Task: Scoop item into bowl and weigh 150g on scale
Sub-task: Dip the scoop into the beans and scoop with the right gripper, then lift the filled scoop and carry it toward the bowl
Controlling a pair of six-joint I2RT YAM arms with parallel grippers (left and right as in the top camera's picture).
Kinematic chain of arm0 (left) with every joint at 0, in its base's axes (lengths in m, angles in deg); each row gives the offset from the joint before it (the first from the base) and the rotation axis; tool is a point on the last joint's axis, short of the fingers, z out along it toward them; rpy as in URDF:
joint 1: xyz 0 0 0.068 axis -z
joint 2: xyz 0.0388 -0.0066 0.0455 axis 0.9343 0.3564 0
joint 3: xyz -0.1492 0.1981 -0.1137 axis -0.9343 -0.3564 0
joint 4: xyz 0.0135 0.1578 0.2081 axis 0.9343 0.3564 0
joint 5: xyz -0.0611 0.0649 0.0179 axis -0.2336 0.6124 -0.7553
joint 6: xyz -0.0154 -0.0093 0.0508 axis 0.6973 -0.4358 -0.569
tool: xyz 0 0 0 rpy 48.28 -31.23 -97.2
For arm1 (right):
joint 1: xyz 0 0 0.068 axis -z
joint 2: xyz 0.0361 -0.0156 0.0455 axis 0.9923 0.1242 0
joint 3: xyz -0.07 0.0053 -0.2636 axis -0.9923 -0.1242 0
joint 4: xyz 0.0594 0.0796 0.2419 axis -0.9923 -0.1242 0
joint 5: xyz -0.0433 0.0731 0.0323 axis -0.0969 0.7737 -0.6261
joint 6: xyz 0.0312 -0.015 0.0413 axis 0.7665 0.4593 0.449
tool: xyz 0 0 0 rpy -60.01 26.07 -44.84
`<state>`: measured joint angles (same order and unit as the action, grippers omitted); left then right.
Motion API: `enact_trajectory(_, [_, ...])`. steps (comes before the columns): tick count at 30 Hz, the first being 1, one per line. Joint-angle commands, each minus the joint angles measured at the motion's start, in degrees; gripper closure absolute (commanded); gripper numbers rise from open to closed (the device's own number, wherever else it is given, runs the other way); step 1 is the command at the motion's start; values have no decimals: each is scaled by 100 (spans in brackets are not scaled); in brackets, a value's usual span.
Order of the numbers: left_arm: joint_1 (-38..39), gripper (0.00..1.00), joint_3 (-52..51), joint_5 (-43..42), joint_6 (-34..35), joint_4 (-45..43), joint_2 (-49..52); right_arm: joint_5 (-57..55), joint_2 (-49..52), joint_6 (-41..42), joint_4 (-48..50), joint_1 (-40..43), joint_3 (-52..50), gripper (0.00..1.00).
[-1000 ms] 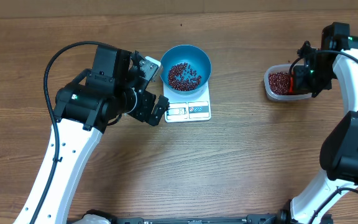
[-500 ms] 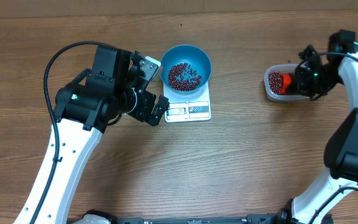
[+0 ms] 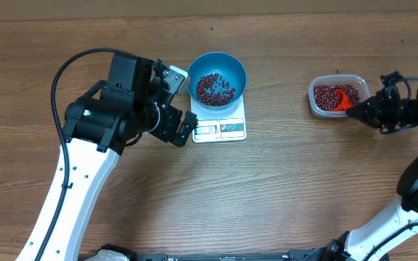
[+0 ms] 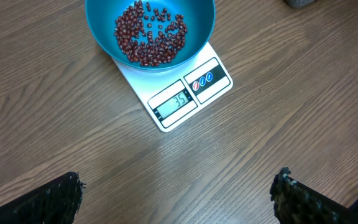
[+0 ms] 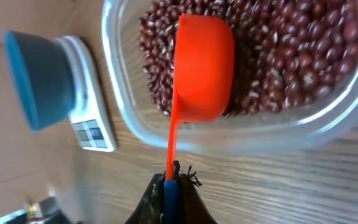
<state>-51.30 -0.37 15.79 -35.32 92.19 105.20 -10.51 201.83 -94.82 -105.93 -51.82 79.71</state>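
Nearest the right wrist camera, the right gripper (image 5: 169,186) has its jaws pressed tight on the tip of the thin handle of the orange scoop (image 5: 201,68). The scoop's cup lies out over the heap of red-brown beans (image 5: 291,56) in the clear tub (image 5: 241,140). From this angle I cannot tell whether it carries any.

Well beyond, across the table, the white scale (image 4: 191,93) bears the blue bowl (image 4: 197,31), which holds a thin layer of beans (image 4: 149,38). The display seems to read 35, so most of the weight is likely yet to come. The left gripper (image 4: 179,199) hovers just beside the scale, jaws spread wide and empty.

The beans are small, hard, smooth and loose. They should roll and spill easily, so they are best carried in the scoop, kept level. The grip is far out on the handle.
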Motion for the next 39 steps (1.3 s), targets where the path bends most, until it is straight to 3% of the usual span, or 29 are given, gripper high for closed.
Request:
enact_trajectory(1, [24, 1, 109, -87, -107, -11, -31, 879, 37, -348, -26, 192, -111, 96])
enact_trajectory(11, [24, 0, 109, -87, -107, -11, -31, 1799, 37, -363, -7, 737, -111, 96])
enact_trajectory(16, [24, 0, 109, -87, -107, -11, -31, 2162, 37, -1073, -431, 898, -109, 96])
enact_trajectory(23, [20, 0, 109, -87, -109, -9, -31, 2509, 35, -1296, -802, 920, -109, 96])
enact_trajectory(29, [20, 0, 109, -87, -107, -7, -31, 3071, 35, -2594, -1768, 754, -109, 96])
enact_trajectory(39, [20, 0, 109, -87, -109, -4, -31, 3517, 35, -2892, -2389, 37, -101, 96])
